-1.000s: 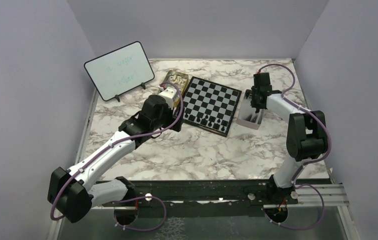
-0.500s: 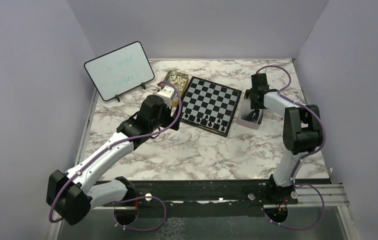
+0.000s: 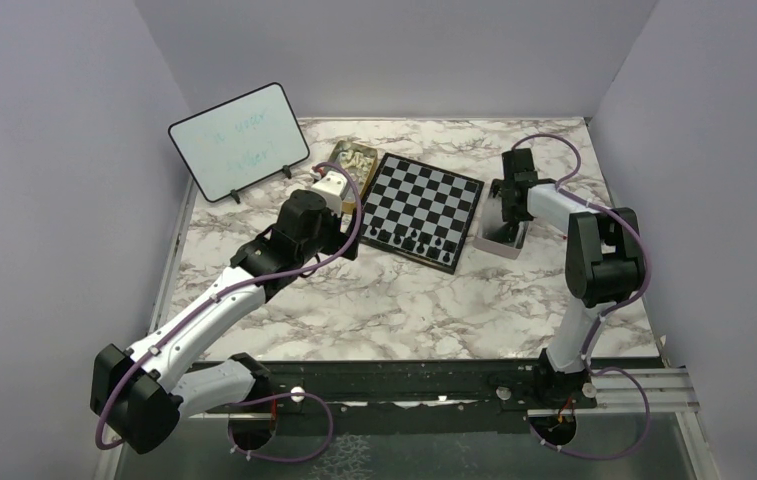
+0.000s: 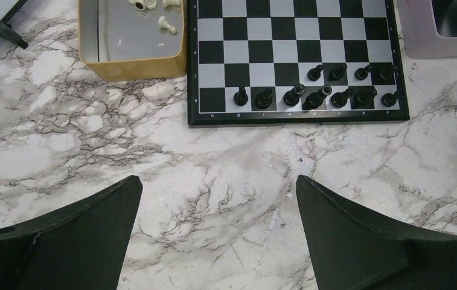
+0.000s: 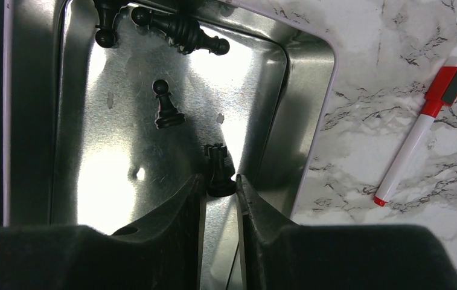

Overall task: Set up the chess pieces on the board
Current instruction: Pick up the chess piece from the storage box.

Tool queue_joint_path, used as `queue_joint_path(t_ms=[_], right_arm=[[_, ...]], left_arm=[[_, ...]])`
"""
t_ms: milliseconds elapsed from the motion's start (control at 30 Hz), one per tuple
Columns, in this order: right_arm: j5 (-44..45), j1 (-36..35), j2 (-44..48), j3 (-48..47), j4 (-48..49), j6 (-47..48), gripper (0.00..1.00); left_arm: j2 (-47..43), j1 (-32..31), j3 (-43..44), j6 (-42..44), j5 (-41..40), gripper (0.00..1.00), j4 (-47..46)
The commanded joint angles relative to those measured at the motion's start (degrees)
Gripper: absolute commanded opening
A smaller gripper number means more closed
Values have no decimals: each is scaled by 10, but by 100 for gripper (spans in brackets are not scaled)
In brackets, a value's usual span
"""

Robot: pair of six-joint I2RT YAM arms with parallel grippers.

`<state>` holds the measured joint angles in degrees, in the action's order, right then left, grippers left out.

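The board lies ahead of my left gripper, which hangs open over bare marble, nothing between its fingers. Several black chess pieces stand on the board's two near rows. Cream-white pieces lie in a gold tin left of the board. My right gripper reaches down into a shiny metal tray, its fingertips closed on the base of an upright black rook. A black pawn stands farther in, and a larger black piece lies on its side. From above, the right gripper is right of the board.
A white dry-erase board stands at the back left. A red-and-white marker lies on the marble right of the tray. The tray's walls hem in the right fingers closely. Grey walls enclose the table on three sides.
The right arm lowered a little into the tray, and its jaws narrowed onto the rook. The left arm has barely moved and stays open.
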<state>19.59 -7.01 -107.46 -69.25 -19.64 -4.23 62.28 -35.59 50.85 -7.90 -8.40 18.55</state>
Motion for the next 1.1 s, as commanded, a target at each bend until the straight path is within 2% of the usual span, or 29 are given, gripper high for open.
queue_joint_path(t_ms=[0, 200, 533, 767, 1067], right_arm=[[-17, 5, -14, 0, -7, -8, 28], [-23, 4, -20, -4, -18, -8, 27], [-30, 5, -23, -7, -25, 2, 33], [-51, 5, -8, -14, -31, 23, 13], [-105, 4, 79, -43, -89, 37, 11]], left_arm=[[-15, 2, -6, 8, -2, 98, -10], [-17, 2, -7, 7, -3, 98, -10], [-19, 2, -8, 8, 6, 98, -11], [-20, 2, -11, 3, 4, 96, -15], [2, 2, -5, -39, 10, 91, -16]])
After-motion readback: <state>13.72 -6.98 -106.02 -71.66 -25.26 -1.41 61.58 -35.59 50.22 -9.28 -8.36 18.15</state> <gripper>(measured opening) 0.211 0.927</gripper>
